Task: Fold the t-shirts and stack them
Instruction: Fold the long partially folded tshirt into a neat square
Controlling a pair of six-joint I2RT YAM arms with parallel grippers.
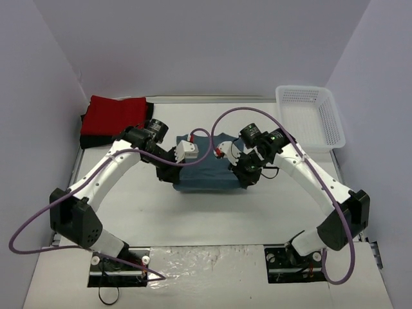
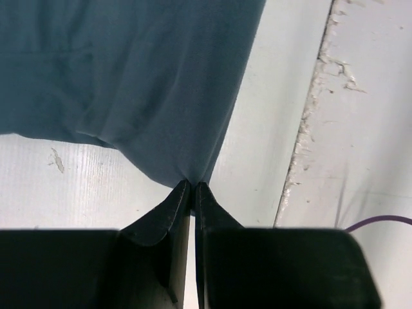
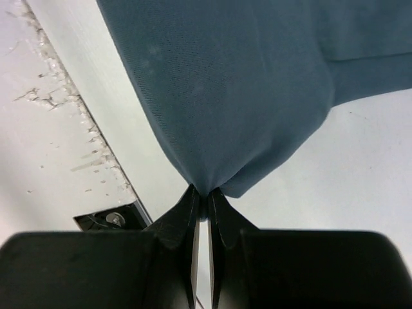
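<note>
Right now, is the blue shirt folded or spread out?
Mostly spread: the teal t-shirt lies flat while the left end effector and right end effector pinch its corners.

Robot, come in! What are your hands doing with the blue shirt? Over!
Left gripper and right gripper both shut on teal shirt. Shirt mid-table. Red shirt and white basket off to the sides, not blocking.

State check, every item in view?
teal t-shirt: mid-table, pinched at both sides
left gripper: shut on teal t-shirt
right gripper: shut on teal t-shirt
red t-shirt: folded, atop black t-shirt
black t-shirt: under red t-shirt, far left
basket: upright, far right corner
</note>
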